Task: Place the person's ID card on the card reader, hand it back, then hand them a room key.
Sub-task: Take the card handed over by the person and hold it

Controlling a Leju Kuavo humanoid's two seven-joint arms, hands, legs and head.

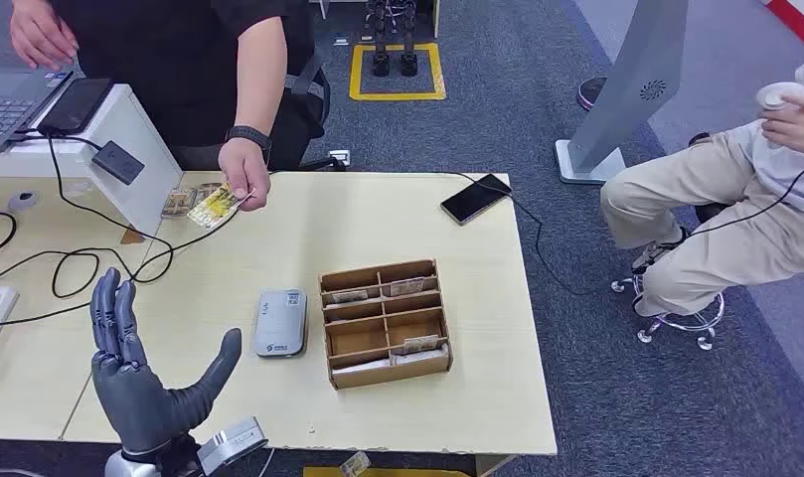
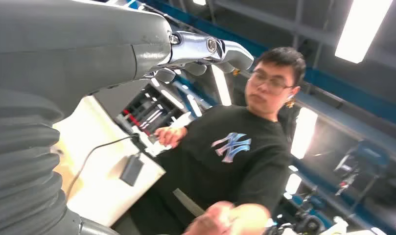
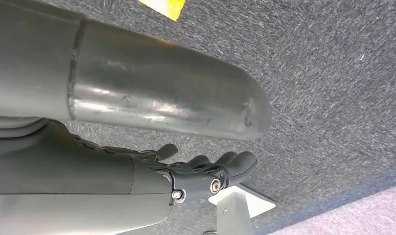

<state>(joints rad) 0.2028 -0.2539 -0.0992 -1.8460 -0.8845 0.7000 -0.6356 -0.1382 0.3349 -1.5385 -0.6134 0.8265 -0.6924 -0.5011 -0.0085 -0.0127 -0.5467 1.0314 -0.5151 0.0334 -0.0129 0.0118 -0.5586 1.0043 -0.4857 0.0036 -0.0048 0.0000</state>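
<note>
Over at the far left edge of the table [image 1: 278, 417], ID card [image 1: 215, 206] pinched in the person's hand [image 1: 244, 172] and held out low above the wood, not yet passed over. Left robot hand [image 1: 144, 373] raised near the front left corner, palm up, fingers close together with the thumb out to the side, holding nothing. Right robot hand [image 3: 205, 172] held nearly level well above the carpeted floor [image 3: 333, 73], fingers loosely apart, also holding nothing. Step in hand looks like taking the card: best to reach forward and a bit right toward that offered card, come in flat and slow, close thumb against fingers on the free end rather than on the person's fingertips, then wait for the release before pulling back. Card reader [image 1: 280, 322], the small grey box, sitting just left of the wooden divider box [image 1: 385, 322], so only a short carry back afterwards. Divider box holding a few cards, probably the room keys, hard to tell for sure. Black cables [image 1: 70, 268] looping across the left side of the table right along the reach path, worth keeping the wrist above those. Phone [image 1: 475, 198] on a cable at the far right edge, well out of the way. Second person seated off to the right, apart from the table
</note>
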